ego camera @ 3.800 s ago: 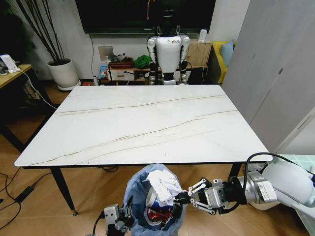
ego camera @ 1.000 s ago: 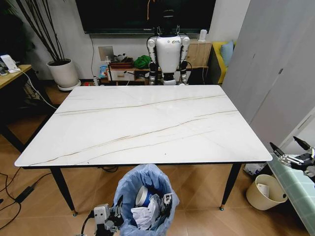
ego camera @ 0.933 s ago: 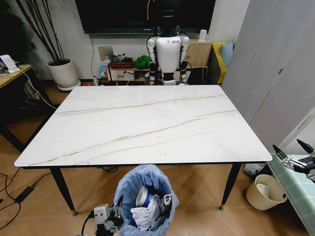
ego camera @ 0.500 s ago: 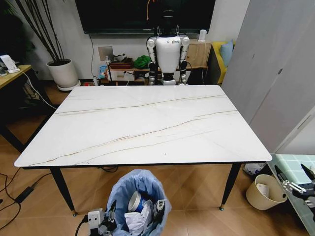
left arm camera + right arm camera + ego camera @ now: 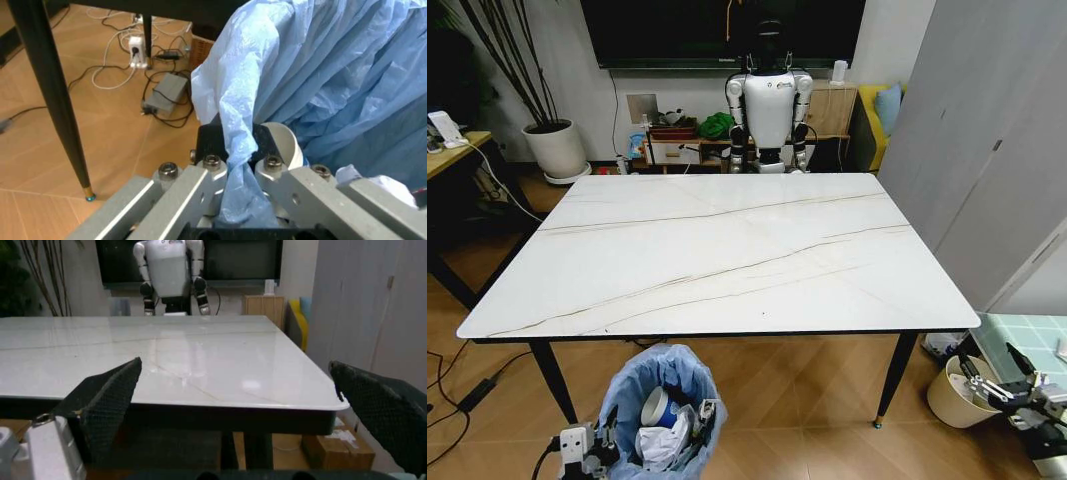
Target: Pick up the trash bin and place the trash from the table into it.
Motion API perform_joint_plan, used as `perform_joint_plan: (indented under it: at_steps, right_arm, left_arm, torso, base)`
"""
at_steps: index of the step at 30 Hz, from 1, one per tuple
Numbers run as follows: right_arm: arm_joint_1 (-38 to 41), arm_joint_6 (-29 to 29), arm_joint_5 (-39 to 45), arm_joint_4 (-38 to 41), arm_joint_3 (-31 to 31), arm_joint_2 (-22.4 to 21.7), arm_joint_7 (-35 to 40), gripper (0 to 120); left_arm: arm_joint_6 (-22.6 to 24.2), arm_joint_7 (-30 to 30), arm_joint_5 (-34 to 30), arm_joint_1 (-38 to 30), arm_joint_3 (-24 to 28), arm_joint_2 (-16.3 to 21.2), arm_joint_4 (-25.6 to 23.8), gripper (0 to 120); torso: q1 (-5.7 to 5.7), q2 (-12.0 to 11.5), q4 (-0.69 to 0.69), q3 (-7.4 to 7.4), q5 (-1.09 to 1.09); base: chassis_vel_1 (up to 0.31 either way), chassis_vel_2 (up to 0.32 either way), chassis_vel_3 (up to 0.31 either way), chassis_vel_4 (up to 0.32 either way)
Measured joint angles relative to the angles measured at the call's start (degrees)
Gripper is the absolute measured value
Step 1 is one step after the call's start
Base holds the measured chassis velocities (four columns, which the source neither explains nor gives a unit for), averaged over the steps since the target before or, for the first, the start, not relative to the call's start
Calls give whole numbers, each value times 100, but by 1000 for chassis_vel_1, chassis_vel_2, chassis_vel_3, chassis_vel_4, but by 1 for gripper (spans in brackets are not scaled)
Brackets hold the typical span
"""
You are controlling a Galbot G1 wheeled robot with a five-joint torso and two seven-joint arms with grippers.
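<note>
Left gripper (image 5: 239, 150) jaws clenched on trash bin (image 5: 659, 405) liner, right gripper (image 5: 996, 382) jaws released

The counter (image 5: 717, 250) top lies bare before me, open from edge to edge. Below its near edge, the trash bin (image 5: 659, 410) hangs in the air near the black front leg (image 5: 552, 385) on my left, with my left hand (image 5: 233, 150) clamped on its blue bag rim, so that side is crowded. My right hand (image 5: 997, 385), fingers spread, hangs low past the counter's right corner, close by a cream bin (image 5: 962, 392) and the other front leg (image 5: 895, 375). Grey wall panels (image 5: 987, 150) close off the right.
</note>
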Motion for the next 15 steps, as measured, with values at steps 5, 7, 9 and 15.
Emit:
perform_joint_plan:
  at_steps: [5,7,9,15]
  right_arm:
    - [-37,123,-280,-24,-102,62,169,100]
    - [-48,177,-345,-36,-104,68,219,100]
    - [-88,229,-388,-57,-97,71,302,100]
    - [-177,251,-224,-62,-1,36,368,100]
  left_arm:
    - [0,-22,-75,-31,-37,8,25,0]
    - [-3,-22,-87,-31,-41,1,34,0]
    - [-9,-15,-150,-9,-47,-13,36,0]
    - [-42,5,-196,45,-54,-35,28,0]
  torso:
    - [0,0,0,0,0]
    - [0,0,0,0,-1]
    - [0,0,0,0,1]
    - [0,0,0,0,0]
  base:
    - [0,0,0,0]
    - [0,0,0,0]
    - [0,0,0,0]
    - [0,0,0,0]
